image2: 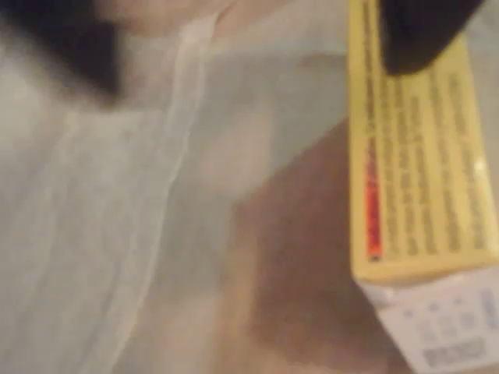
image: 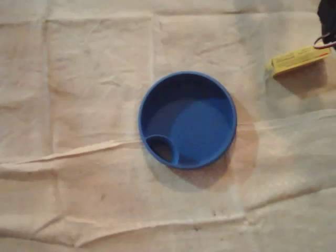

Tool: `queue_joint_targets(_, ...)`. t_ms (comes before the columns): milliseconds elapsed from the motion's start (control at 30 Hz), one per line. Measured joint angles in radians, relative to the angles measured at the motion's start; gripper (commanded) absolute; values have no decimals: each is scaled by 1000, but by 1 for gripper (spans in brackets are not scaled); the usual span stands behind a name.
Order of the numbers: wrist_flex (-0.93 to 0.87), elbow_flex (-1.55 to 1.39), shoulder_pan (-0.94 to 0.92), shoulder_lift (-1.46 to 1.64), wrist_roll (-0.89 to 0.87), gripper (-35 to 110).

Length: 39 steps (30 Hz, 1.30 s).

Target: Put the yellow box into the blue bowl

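Open over one end of the yellow box (image: 298, 59), the hand (image: 326, 35) sits at the top-right edge of the overhead view. Box is tilted and rests on the cloth-covered bench (image: 79, 105), its shadow just below it. Blue bowl (image: 187, 119) mid-frame, well apart from box. Wrist view: dark finger (image2: 421, 31) over box's printed face.

Setting unclear, creased beige cloth (image: 79, 157) covering surface
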<state>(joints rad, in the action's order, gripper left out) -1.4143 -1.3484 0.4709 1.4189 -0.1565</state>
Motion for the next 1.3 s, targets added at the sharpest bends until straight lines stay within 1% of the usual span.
queue_joint_targets(100, -37, 0, 0, 0, -6, 22)
queue_joint_targets(300, -112, 0, 0, 0, -58, 30)
queue_joint_targets(400, -121, 0, 0, 0, -69, 32)
queue_joint_targets(867, -126, -43, 0, 0, -71, 32)
queue_joint_targets(1067, -66, -81, 0, -5, -71, 32)
queue_joint_targets(1300, -37, -83, 0, -126, -71, 32)
